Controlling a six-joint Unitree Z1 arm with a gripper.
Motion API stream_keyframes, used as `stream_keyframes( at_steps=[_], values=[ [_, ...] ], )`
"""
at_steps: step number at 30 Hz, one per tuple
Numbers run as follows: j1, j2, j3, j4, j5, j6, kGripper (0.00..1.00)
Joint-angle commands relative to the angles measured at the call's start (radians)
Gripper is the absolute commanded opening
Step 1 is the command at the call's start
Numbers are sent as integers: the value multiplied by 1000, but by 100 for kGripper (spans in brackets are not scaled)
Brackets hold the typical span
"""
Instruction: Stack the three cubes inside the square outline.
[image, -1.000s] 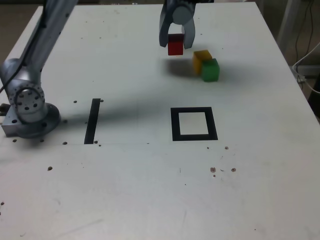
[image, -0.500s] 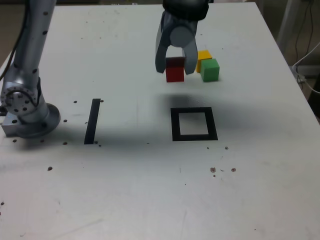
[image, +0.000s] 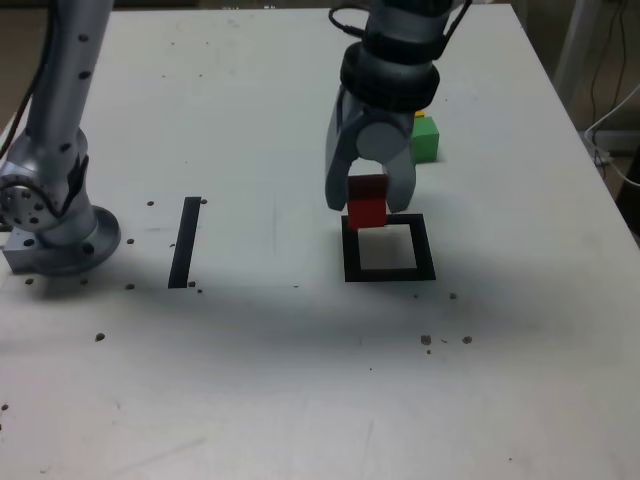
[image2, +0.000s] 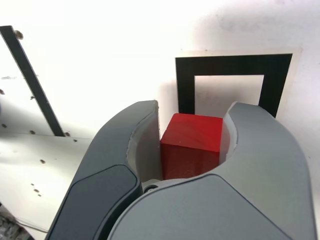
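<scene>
Moved from beside the yellow and green cubes (image: 424, 138) toward the viewer: pincer (image: 369, 205), clamped on the red cube (image: 367, 200), now hangs over the square outline (image: 388, 271), off its far-left corner in the exterior view. Wrist view: red cube (image2: 191, 145) sits short of the white centre (outline (image2: 233, 65) ahead). Judgement: centre first, then lower flat onto the worktop (image: 250, 380) before releasing.

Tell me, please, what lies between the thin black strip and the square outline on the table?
Nothing: in the exterior view, only bare white table separates the black strip from the square outline.
</scene>
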Motion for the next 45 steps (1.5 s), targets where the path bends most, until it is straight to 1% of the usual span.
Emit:
stream_keyframes(
  at_steps=[1, 10, 23, 25, 26, 28, 32, 33, 34, 36, 41, 45],
  values=[
    [-2, 20, 2, -8, -1, -2, 29],
    [7, 70, 1, -52, 3, -2, 29],
    [14, 90, 17, -89, 1, 1, 29],
    [15, 91, 21, -93, 0, 1, 30],
    [15, 92, 23, -95, 0, 2, 32],
    [15, 93, 26, -99, 0, 4, 45],
    [16, 92, 35, -109, -1, 9, 83],
    [17, 92, 37, -112, -1, 10, 90],
    [17, 91, 39, -114, -1, 11, 95],
    [17, 87, 42, -119, -1, 11, 99],
    [17, 66, 50, -122, 4, 11, 99],
    [23, 30, 63, -118, 20, 10, 99]
  ],
)
